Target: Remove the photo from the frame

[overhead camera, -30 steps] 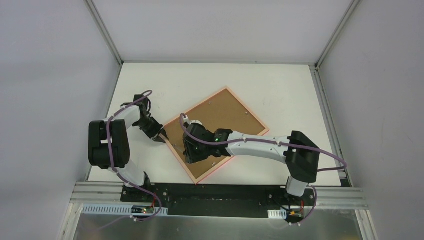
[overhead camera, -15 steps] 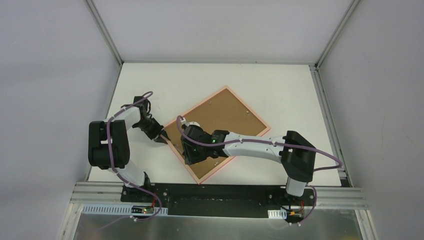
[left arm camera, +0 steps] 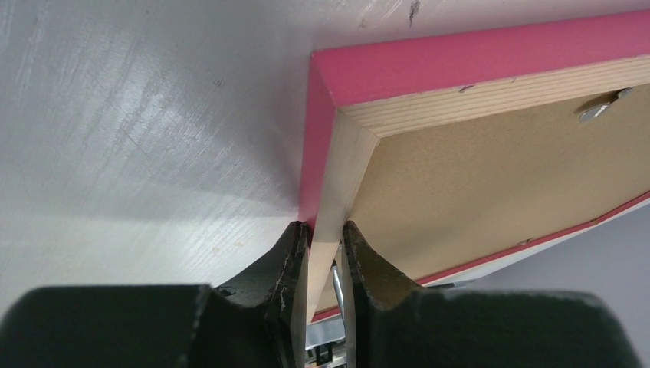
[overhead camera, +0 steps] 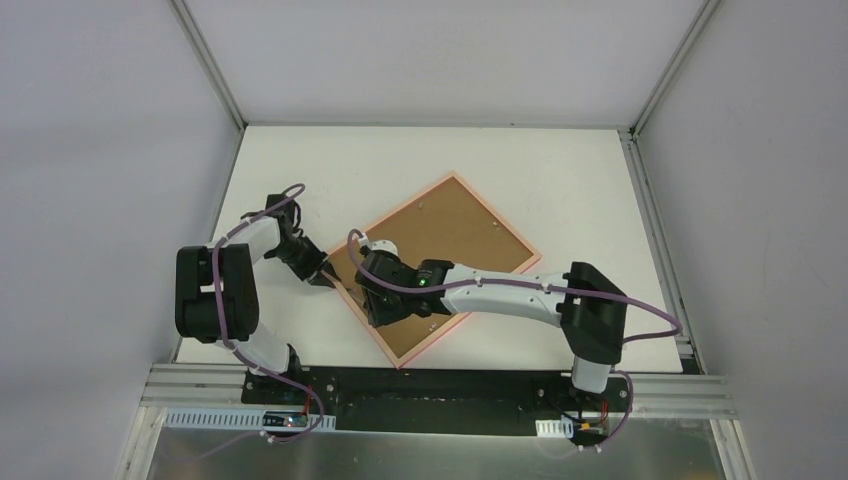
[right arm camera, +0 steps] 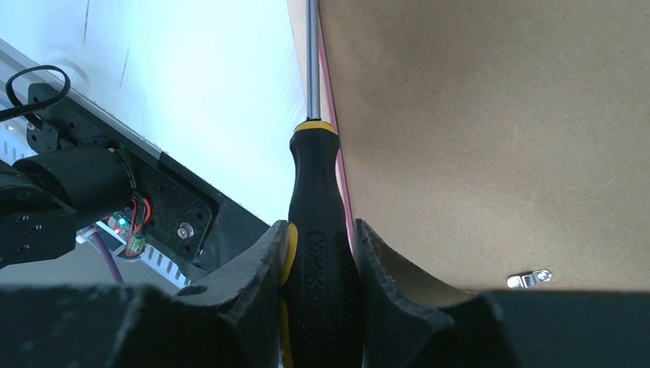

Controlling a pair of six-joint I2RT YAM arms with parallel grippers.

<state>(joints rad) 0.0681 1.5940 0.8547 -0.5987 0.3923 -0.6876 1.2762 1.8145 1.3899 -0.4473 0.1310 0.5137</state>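
Frame [overhead camera: 497, 216] lies back-up on the white tabletop [overhead camera: 300, 170], turned like a diamond, roughly mid-tabletop and nearer the arms than the far edge. Brown backing board [overhead camera: 450, 230] fills it inside the pink border, so the photo's print face can't be seen in any view. L pincer [overhead camera: 322, 272] sits at the frame's left corner. In the L wrist cam its pincer [left arm camera: 326, 253] is nipped narrow on the frame [left arm camera: 460, 69] rail just by that corner, w/ one finger [left arm camera: 295, 261] on the pink outer side and the other on the inner side next to the board [left arm camera: 475, 192]. R arm reaches across the near-left part of the board, R pincer [overhead camera: 375, 300] over the frame's near-left side. In the R wrist cam its pincer [right arm camera: 318, 230] is clamped on a screwdriver [right arm camera: 318, 192] w/ a black and yellow handle. The steel shaft runs along the seam btwn board [right arm camera: 498, 115] and pink rail, tip out of shot. A small metal tab [right arm camera: 530, 277] lies on the board near the R fingers, and another tab [left arm camera: 602, 107] shows in the L wrist cam.
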